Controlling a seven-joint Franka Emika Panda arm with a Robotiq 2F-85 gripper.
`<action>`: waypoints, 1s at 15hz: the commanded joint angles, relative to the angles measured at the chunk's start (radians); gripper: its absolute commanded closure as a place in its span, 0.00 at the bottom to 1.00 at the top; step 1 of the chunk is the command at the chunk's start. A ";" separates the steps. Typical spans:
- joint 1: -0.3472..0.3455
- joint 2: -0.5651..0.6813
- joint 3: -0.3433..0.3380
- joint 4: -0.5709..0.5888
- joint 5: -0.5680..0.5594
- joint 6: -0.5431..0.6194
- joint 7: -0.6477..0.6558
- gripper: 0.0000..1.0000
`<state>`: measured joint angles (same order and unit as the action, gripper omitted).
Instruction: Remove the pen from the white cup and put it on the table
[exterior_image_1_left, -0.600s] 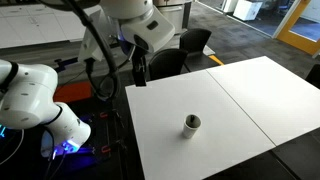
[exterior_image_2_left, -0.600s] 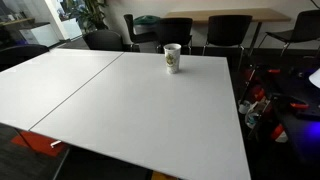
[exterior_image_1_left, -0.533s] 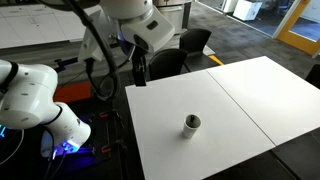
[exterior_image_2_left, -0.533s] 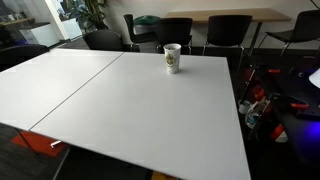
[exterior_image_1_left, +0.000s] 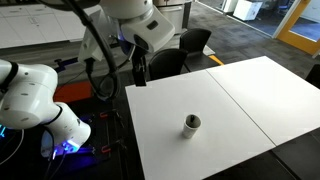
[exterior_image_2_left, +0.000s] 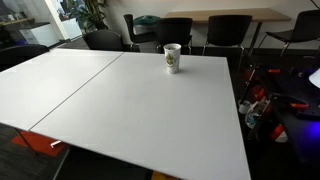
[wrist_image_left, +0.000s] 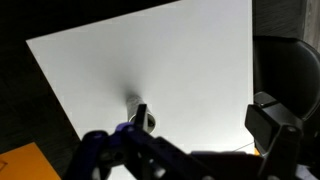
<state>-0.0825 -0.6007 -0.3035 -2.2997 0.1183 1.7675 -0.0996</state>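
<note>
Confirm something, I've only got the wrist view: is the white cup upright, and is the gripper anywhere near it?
Observer: Upright, yes. In both exterior views the white cup stands on the table, on one panel, clear of the seam.
Operator: And the gripper?
Observer: Not near. In an exterior view the gripper hangs by the table's corner, next to a black chair, well apart from the cup.
Operator: Pen sticking out?
Observer: Can't make out the pen. The cup's mouth looks dark from above, and from the side nothing shows above the rim.
</note>
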 joint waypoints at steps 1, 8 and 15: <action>-0.033 0.007 0.024 0.003 0.016 -0.004 -0.015 0.00; -0.030 0.026 0.025 0.004 0.003 0.021 -0.046 0.00; -0.027 0.152 0.019 0.022 -0.053 0.128 -0.180 0.00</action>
<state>-0.0932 -0.5146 -0.2964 -2.2994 0.0929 1.8423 -0.2203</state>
